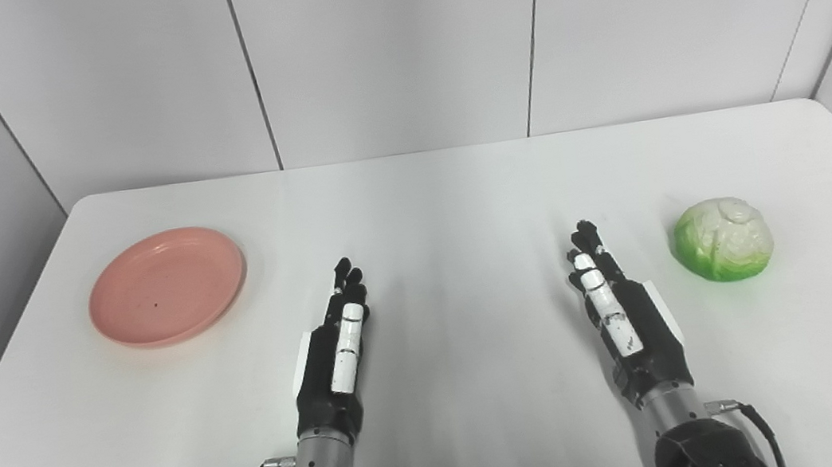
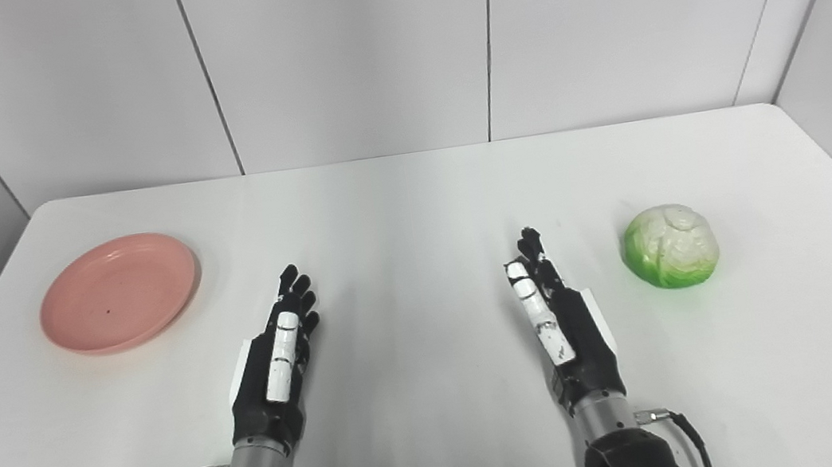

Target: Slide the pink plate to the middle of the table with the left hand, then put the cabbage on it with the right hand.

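One white table (image 1: 429, 208) is backed by grey wall panels. One pink plate (image 1: 167, 286) is seen far left, well apart from the left hand (image 1: 336, 356), fingers extended, holding nothing. Right hand (image 1: 624, 318) likewise empty, one cabbage (image 1: 723, 238) near, to its right.

My left hand (image 1: 336, 356) and right hand (image 1: 624, 318) are black with white finger panels, silver metal wrists, and thin black cables looping beside each wrist.
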Action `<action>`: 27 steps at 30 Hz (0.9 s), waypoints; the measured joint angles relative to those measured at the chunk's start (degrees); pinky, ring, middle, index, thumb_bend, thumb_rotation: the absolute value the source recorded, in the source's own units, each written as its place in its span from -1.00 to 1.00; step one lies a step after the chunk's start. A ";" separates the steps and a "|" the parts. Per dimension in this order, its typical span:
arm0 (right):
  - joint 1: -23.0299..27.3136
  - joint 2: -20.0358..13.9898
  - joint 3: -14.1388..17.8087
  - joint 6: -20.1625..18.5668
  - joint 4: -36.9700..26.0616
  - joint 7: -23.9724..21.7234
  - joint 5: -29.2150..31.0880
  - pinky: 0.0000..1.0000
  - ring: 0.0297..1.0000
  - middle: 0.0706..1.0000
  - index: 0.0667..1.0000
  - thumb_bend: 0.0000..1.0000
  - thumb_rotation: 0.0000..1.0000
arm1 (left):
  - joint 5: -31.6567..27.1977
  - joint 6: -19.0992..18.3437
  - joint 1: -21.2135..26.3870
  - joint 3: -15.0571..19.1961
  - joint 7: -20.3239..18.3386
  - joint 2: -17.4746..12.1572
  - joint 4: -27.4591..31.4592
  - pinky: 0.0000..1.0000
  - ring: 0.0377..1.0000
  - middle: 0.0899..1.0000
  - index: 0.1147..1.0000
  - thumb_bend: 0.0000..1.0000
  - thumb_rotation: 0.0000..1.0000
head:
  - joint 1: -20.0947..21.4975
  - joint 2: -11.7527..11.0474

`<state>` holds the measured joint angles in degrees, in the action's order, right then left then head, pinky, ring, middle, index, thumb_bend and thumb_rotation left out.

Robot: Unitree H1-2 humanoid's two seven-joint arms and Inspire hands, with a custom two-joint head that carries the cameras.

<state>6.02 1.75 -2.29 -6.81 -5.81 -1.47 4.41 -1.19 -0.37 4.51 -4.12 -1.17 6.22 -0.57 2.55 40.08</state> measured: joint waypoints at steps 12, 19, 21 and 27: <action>0.11 -0.30 -0.30 -0.01 0.30 -0.51 -0.26 1.00 1.00 1.00 1.00 0.26 0.66 | 0.02 -0.83 0.00 -0.43 -0.70 -1.87 1.10 1.00 1.00 1.00 1.00 0.31 0.80 | 0.00 0.09; 0.28 -0.65 -0.43 -0.01 0.75 -1.21 -0.26 1.00 1.00 1.00 0.99 0.24 0.71 | 0.05 0.19 0.27 0.06 0.07 -0.48 -0.64 1.00 1.00 1.00 1.00 0.24 0.89 | -0.18 -0.62; 0.27 -0.54 -0.27 0.00 0.75 -1.03 -0.30 1.00 0.98 1.00 0.96 0.28 0.63 | 0.11 0.46 0.26 -0.39 -0.17 -0.79 -0.71 1.00 1.00 1.00 1.00 0.29 0.90 | -0.09 -0.53; 0.27 0.43 0.31 0.00 0.74 -0.31 0.14 1.00 0.95 1.00 0.95 0.27 0.53 | 0.14 -0.15 0.25 -0.87 -0.93 -1.75 0.41 1.00 1.00 1.00 1.00 0.34 0.88 | -0.17 0.17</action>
<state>6.29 2.17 -1.99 -6.81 -5.07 -1.78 4.55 -1.05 -0.52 4.76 -4.99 -2.10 4.47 -0.16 2.37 40.25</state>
